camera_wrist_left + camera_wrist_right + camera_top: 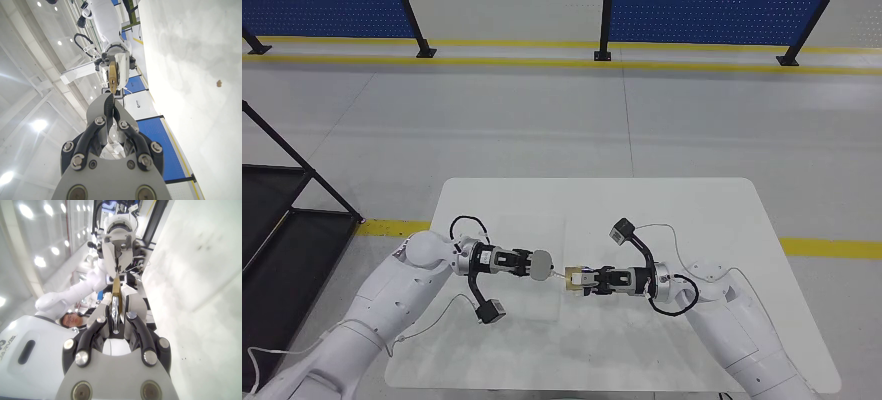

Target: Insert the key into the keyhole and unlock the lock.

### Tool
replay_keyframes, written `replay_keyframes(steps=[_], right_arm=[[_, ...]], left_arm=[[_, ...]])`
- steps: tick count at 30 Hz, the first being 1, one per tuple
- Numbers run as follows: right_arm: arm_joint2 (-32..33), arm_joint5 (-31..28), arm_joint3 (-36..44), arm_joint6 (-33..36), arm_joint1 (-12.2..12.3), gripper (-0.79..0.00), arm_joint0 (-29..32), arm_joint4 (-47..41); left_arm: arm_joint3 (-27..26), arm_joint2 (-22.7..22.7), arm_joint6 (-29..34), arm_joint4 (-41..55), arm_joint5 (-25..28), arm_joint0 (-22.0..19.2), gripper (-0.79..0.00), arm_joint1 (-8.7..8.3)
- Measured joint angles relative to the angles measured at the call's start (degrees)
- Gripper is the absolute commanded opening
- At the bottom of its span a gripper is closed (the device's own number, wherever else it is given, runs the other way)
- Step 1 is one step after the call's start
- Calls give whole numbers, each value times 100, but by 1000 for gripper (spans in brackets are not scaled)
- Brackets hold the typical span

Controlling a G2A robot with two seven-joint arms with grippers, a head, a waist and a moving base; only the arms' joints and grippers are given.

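So: left gripper (113,103) pinched shut on the key (555,272), right gripper (115,311) clamped on the lock (115,288), both above the table (662,210).
Key tip sits at the keyhole (112,81). The key is likely thin, stiff and slippery, so hold the head; the lock looks heavy, so grip its body.

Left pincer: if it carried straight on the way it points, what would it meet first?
The lock, held end-on in the right pincer, its keyhole face toward the left pincer. Nothing lies between them. The gap looks small, though depth is unclear.
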State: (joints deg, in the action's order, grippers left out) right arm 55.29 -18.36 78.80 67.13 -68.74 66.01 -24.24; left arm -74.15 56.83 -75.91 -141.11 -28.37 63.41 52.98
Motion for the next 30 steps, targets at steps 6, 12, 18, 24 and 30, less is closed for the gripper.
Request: replay_keyframes(steps=[6,12,18,24,30], right_arm=[[32,12,153,-278,11,-785,93,113],[181,-96,351,-602,53,-785,260,215],[268,-161,509,-961,77,-785,422,340],[269,-191,569,-1339,67,-785,524,353],[211,-234,548,-1677,34,-785,549,316]], left_arm=[[14,36,5,43,-5,-4,-785,-11],[14,119,85,159,-84,64,-785,-31],[71,185,341,235,-338,111,-785,-17],[56,229,445,284,-432,156,-785,-6],[55,245,557,274,-449,185,-785,9]])
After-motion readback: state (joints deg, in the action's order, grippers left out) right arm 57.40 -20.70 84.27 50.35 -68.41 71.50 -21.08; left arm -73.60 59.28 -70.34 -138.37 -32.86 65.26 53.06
